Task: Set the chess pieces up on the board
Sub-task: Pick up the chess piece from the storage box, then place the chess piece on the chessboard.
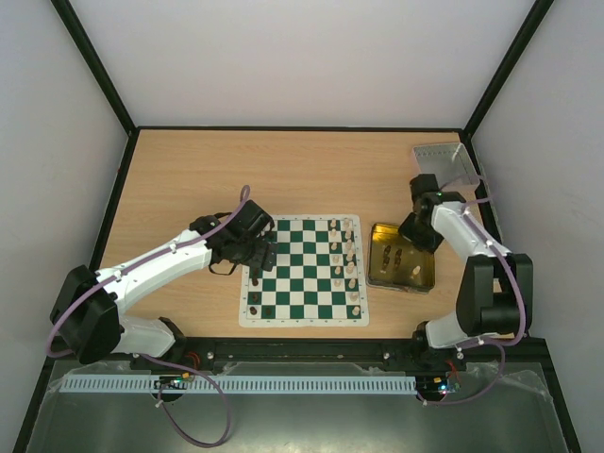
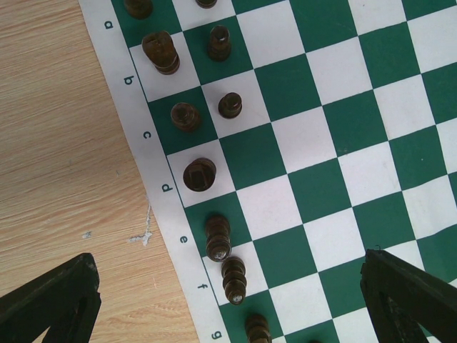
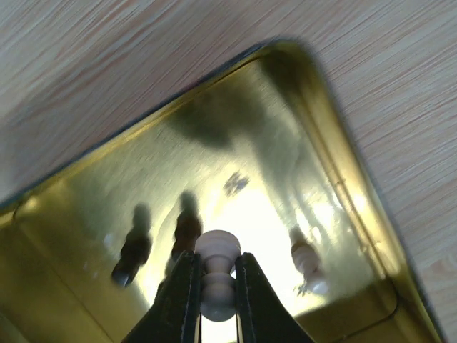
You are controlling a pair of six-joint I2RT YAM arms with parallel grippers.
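The right gripper (image 3: 216,268) has its jaws pinched narrow on a cream-white pawn (image 3: 217,246). It grips the pawn at the waist, with the long axis upright and the head showing above the fingertips. Pawn and jaws hang over the yellow tray (image 3: 285,128), where dark pieces (image 3: 187,229) and one more cream piece (image 3: 307,257) wait (the view is blurred, so their kinds cannot be told).

The coming move turns on one relation. The board (image 1: 302,319) lies to the robot's left of these jaws, just beside the tray. Its cream pieces (image 1: 351,264) line the two columns on the side facing the tray, so the right arm is plainly the nearer one. Which square stands vacant I cannot tell. The right arm is folded at the elbow, forearm running toward the far side, wrist bent down over the tray.

The left gripper (image 2: 228,275) has its jaws spread wide and holds nothing. It hovers over the black pieces (image 2: 200,174) along the board's left edge, its arm stretched low across the table (image 1: 189,170).
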